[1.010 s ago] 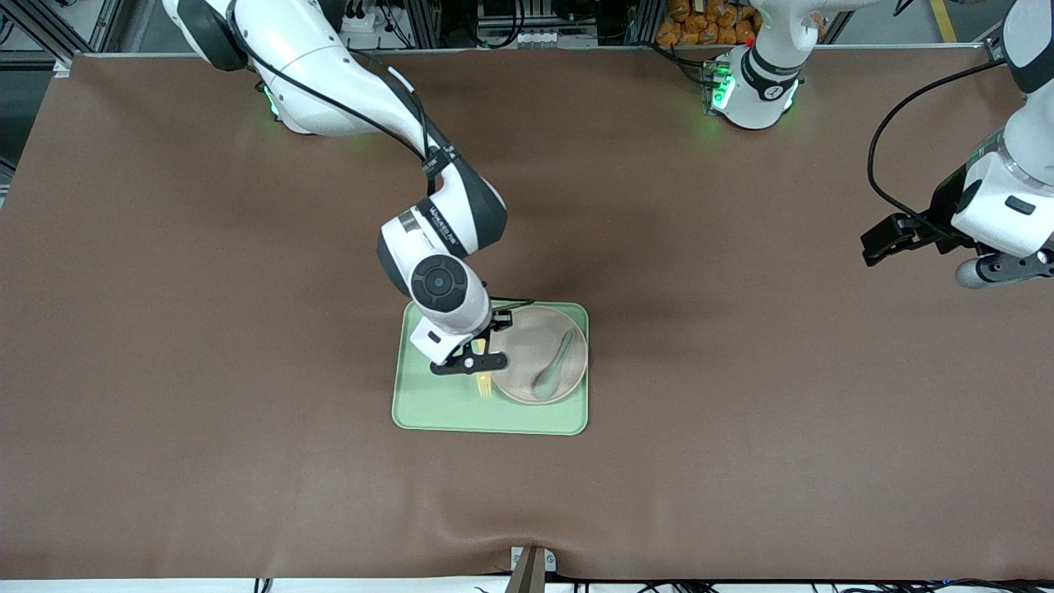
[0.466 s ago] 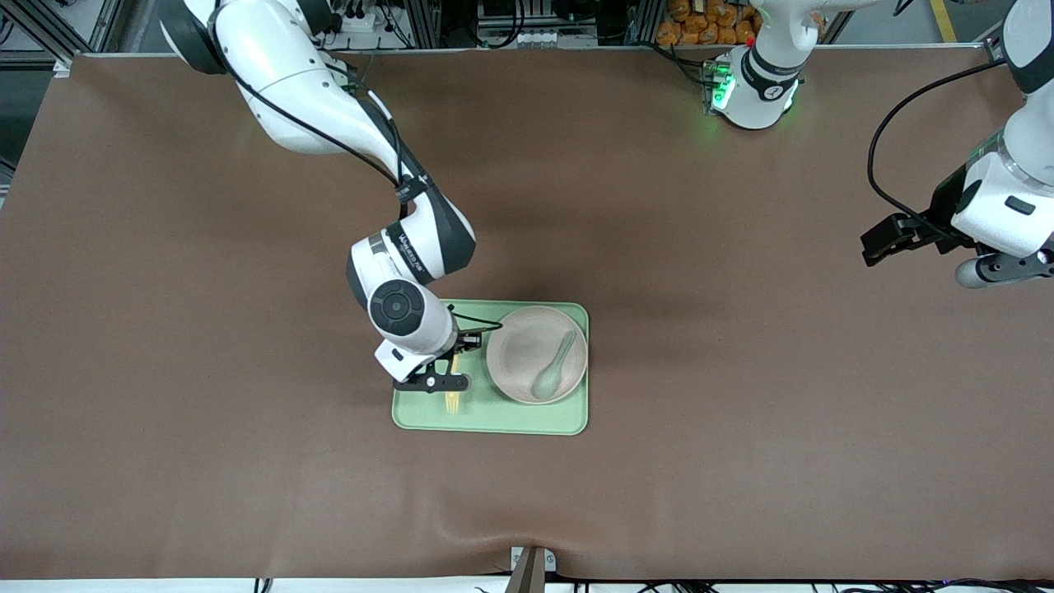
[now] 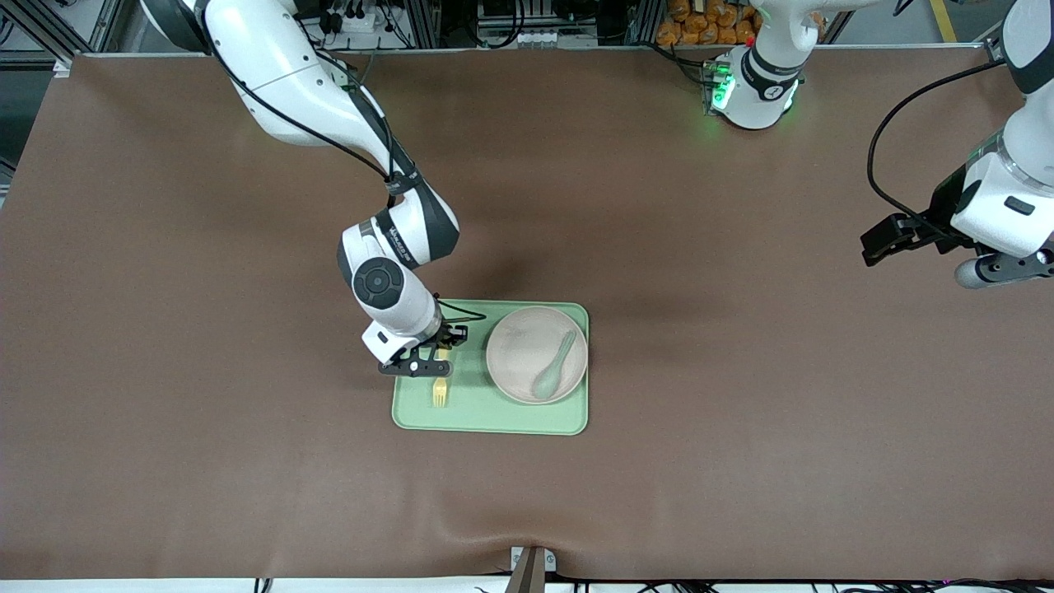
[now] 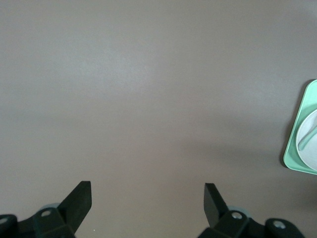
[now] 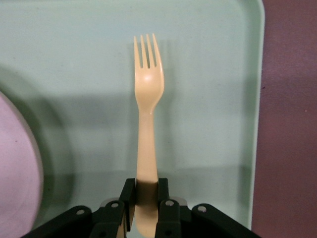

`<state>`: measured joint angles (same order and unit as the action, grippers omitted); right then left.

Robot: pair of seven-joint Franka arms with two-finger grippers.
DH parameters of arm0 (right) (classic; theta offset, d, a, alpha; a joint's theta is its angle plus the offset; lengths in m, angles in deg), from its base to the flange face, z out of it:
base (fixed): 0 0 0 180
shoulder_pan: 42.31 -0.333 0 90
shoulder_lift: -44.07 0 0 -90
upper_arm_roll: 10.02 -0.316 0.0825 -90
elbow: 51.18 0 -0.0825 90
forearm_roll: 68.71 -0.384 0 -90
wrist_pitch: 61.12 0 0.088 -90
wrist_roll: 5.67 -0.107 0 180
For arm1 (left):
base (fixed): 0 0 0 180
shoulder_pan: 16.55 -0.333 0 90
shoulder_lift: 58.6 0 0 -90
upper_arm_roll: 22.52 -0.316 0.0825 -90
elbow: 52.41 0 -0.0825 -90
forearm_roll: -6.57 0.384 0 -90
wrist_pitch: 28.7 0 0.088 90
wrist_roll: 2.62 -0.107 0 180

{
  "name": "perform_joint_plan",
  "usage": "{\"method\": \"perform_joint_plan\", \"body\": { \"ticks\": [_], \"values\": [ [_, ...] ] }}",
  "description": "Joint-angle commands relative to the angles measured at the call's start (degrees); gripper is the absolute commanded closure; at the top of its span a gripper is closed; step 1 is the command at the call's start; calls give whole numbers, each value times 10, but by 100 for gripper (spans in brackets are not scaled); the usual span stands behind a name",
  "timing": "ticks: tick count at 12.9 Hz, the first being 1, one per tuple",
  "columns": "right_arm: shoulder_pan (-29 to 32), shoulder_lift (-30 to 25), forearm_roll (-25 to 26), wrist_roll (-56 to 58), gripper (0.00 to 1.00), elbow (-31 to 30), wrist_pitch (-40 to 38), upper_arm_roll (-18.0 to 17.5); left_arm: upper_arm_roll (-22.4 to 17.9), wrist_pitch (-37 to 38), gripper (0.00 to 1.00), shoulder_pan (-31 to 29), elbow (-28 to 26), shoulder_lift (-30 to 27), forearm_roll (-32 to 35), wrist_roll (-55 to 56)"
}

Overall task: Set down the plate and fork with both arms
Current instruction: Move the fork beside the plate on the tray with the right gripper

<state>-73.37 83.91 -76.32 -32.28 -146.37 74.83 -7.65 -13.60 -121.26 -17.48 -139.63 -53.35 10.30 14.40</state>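
Table (image 3: 741, 412): one, covered in brown; it carries everything here.
Arms: two, both white. The right arm (image 3: 329, 107) reaches to the tray; the left arm (image 3: 1009, 189) waits over the table's left-arm end, well apart from the tray.
Tray (image 3: 527, 416): one, light green, rectangular, the landmark for all else.
Plate (image 3: 515, 358): one, round and off-white, on the tray at its left-arm end.
Spoon (image 3: 553, 368): one, grey-green, lying in the plate.
Fork (image 3: 440, 391): one, pale yellow, over the tray's right-arm end, beside the plate, tines toward the front camera.
Right claw (image 3: 426, 363): over the tray, pinching the fork's handle (image 5: 147, 163).
Left claw (image 4: 147, 198): fingers (image 4: 79, 198) spread wide, holding nothing, above bare table.
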Motion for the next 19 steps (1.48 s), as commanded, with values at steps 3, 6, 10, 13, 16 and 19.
{"method": "perform_joint_plan", "body": {
  "ticks": [3,6,10,13,16,19],
  "values": [
    [28,-25,7,17,100,-34,9,-8,2,-5,0,-3,-7,-3,-8,-1],
    [28,-21,6,17,100,-35,11,-8,2,-5,0,-3,-7,-3,-8,-1],
    [28,-15,6,17,100,-45,19,-8,1,-5,0,-3,-7,-3,-8,-1],
    [27,-13,6,17,100,-46,20,-8,1,-6,0,-3,-8,-3,-8,-1],
    [24,-12,6,18,73,-46,17,-8,2,-6,0,-3,-8,-3,-8,-1],
    [21,-13,6,17,0,-45,17,-8,1,-6,0,-3,-7,-3,-8,-1]
  ]
}}
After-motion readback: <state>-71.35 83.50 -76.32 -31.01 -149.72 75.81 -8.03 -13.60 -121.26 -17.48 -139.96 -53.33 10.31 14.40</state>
